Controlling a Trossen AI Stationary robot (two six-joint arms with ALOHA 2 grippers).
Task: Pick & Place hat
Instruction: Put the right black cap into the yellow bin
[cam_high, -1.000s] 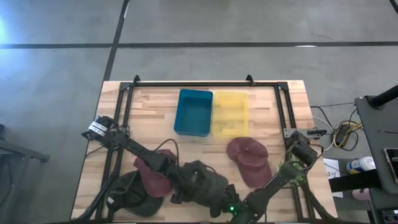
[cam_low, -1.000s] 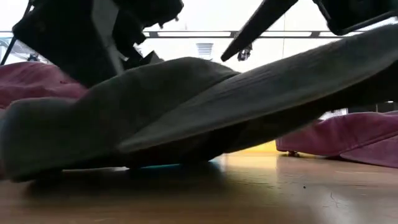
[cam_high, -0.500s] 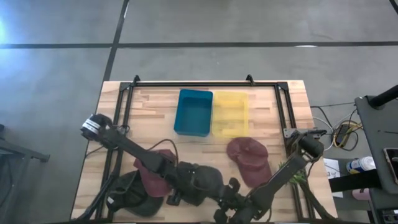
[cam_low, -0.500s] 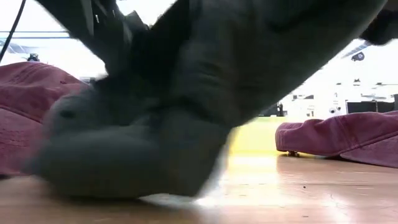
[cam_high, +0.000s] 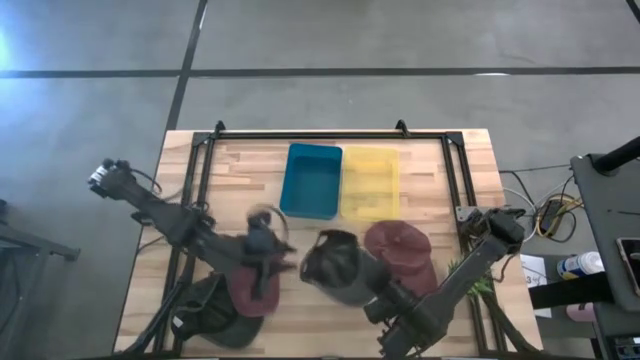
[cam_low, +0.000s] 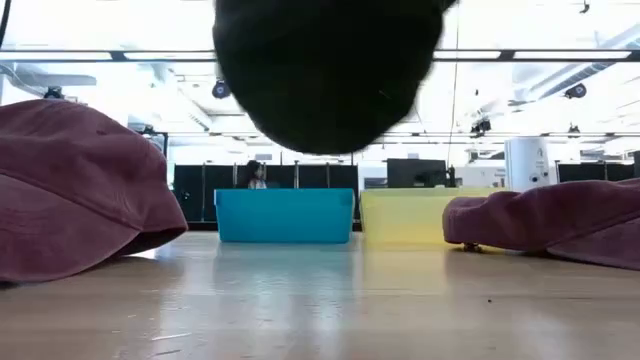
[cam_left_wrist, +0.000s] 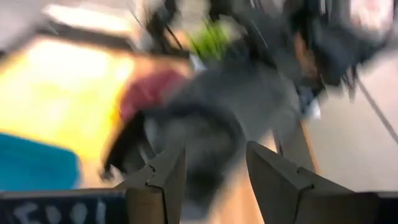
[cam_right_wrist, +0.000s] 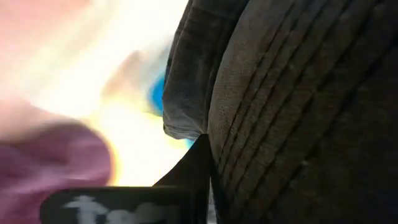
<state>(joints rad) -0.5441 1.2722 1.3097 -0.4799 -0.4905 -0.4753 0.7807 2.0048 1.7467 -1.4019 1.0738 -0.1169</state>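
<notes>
Dark grey fabric cap (cam_high: 338, 268) hangs clear of the wooden counter (cam_high: 440, 185), near its front edge, with the right claw (cam_high: 372, 290) clamped on it; in the right wrist view the ribbed cloth (cam_right_wrist: 292, 106) lies pressed against one dark finger (cam_right_wrist: 199, 168), and in the low view the cap (cam_low: 325, 70) shows as a dark mass up in the air above the boards. Just to its right on the counter lies a maroon fabric cap (cam_high: 400, 257). To its left, a second maroon cap (cam_high: 250, 290) lies partly over another dark cap (cam_high: 205, 312) at the front left corner. The left claw (cam_high: 262, 240) hovers above that maroon cap, its two fingers (cam_left_wrist: 165, 180) standing apart with nothing between them. Farther back, near the middle of the counter, a blue plastic bin (cam_high: 310, 180) and a yellow plastic bin (cam_high: 370, 183) stand side by side, touching. Beyond the counter, the low view shows a person (cam_low: 255, 175) far off in the room.
</notes>
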